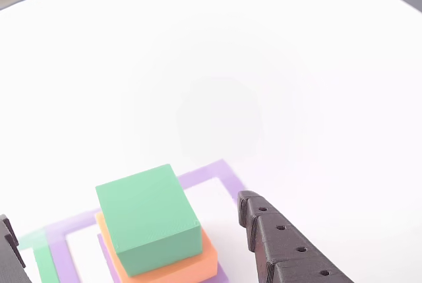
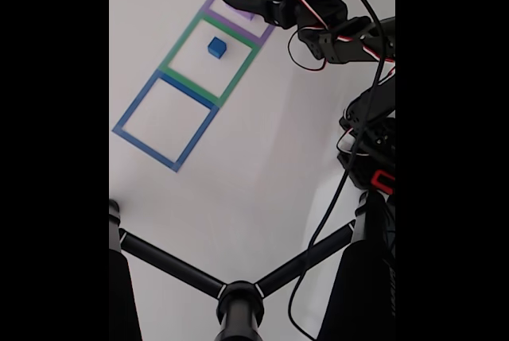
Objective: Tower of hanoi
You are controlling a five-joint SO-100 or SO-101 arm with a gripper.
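A white table (image 2: pixel 262 166) carries everything. In the fixed view, three tape squares lie flat on it in a slanted row, edge to edge: a blue tape square (image 2: pixel 165 121) lowest, a green tape square (image 2: pixel 208 59) in the middle, and a purple tape square (image 2: pixel 242 3) at the top. A small blue cube (image 2: pixel 216 47) sits on the table inside the green square, apart from its borders. Inside the purple square an orange block (image 1: pixel 191 266) rests on a purple block, partly covered from above. In the other view, the table's bare white top (image 1: pixel 264 85) spreads beyond the purple tape.
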